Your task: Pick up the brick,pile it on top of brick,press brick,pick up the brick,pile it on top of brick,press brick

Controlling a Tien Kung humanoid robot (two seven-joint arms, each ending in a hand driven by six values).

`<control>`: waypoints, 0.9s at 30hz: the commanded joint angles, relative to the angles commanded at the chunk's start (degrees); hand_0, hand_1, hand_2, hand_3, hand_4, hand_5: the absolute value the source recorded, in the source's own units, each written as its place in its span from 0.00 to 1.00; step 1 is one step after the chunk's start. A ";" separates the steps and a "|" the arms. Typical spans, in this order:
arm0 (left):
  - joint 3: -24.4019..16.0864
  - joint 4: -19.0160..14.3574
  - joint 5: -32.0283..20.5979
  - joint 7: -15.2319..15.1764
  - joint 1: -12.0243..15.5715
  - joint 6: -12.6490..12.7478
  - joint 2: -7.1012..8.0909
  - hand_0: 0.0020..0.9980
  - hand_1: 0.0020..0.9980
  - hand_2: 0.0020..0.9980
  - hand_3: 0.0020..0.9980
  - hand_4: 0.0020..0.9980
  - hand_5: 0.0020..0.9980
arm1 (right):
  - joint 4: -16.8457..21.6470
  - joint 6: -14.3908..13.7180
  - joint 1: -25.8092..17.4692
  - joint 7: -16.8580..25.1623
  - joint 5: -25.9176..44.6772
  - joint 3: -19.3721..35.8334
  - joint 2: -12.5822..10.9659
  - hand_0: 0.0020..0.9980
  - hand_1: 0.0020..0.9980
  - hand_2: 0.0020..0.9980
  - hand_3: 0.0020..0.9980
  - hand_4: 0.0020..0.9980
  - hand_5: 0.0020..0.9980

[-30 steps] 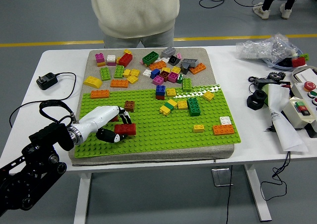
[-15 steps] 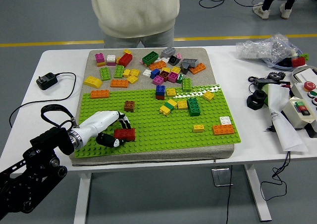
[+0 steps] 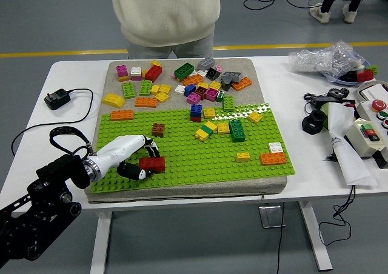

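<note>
A green studded baseplate (image 3: 182,165) covers the near half of a beige mat. On its near left part sits a red brick (image 3: 154,163). My left hand (image 3: 148,160), white-shelled on a black arm, comes in from the lower left and is shut on that red brick, with the fingers over its far side and the thumb at its near side. A small brown brick (image 3: 158,129) stands just beyond the hand. An orange brick (image 3: 122,114) lies at the plate's far left corner. My right hand does not show.
Several loose bricks (image 3: 182,80) lie on the beige mat's far half, and more stand mid-plate (image 3: 236,130) and at its right (image 3: 273,158). A black adapter (image 3: 58,98) and its cable lie to the left. A control box (image 3: 370,131) and a plastic bag (image 3: 324,59) are on the right. A person stands at the far side.
My left hand, with the red brick in it, has shifted slightly toward the near edge and lower onto the plate. It has barely moved in the last half second.
</note>
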 joint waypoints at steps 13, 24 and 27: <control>-0.45 -0.96 0.57 0.63 0.48 -1.40 0.45 0.91 0.83 0.59 0.61 0.82 0.13 | 0.00 0.06 -0.19 -0.01 -0.23 0.06 0.10 0.77 0.68 0.73 0.75 1.00 0.69; -0.42 -0.51 0.41 0.47 0.06 -1.59 0.77 0.91 0.83 0.60 0.62 0.84 0.15 | 0.00 0.07 -0.18 -0.02 -0.20 0.05 0.12 0.77 0.68 0.73 0.75 1.00 0.69; -0.45 -0.77 0.38 0.49 0.05 -1.57 0.75 0.91 0.83 0.60 0.62 0.84 0.15 | 0.00 0.08 -0.18 -0.02 -0.20 0.05 0.13 0.77 0.68 0.73 0.75 1.00 0.69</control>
